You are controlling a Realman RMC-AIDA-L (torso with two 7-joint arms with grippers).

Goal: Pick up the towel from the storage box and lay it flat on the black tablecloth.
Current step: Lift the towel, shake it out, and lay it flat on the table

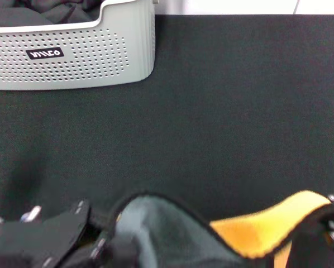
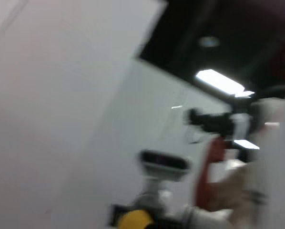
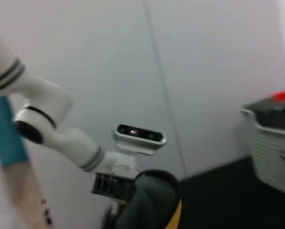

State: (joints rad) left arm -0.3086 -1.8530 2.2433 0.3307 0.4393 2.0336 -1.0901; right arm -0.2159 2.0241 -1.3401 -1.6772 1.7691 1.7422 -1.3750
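The towel point(image 1: 172, 234) hangs low at the near edge of the head view, stretched between my two grippers above the black tablecloth point(image 1: 223, 111). Its grey-green side shows on the left and a yellow fold point(image 1: 267, 229) on the right. My left gripper point(image 1: 108, 229) is shut on the towel's left corner. At the frame's right edge my right gripper point(image 1: 333, 215) is shut on the yellow corner. The right wrist view shows the left gripper point(image 3: 111, 186) holding the towel point(image 3: 152, 200). The storage box point(image 1: 72, 56) stands at the far left.
Dark cloth point(image 1: 38, 14) lies inside the storage box, whose perforated wall point(image 3: 271, 152) also shows in the right wrist view with something red point(image 3: 283, 94) on top. The left wrist view shows wall, ceiling lights point(image 2: 218, 81) and my right arm with a bit of the yellow towel.
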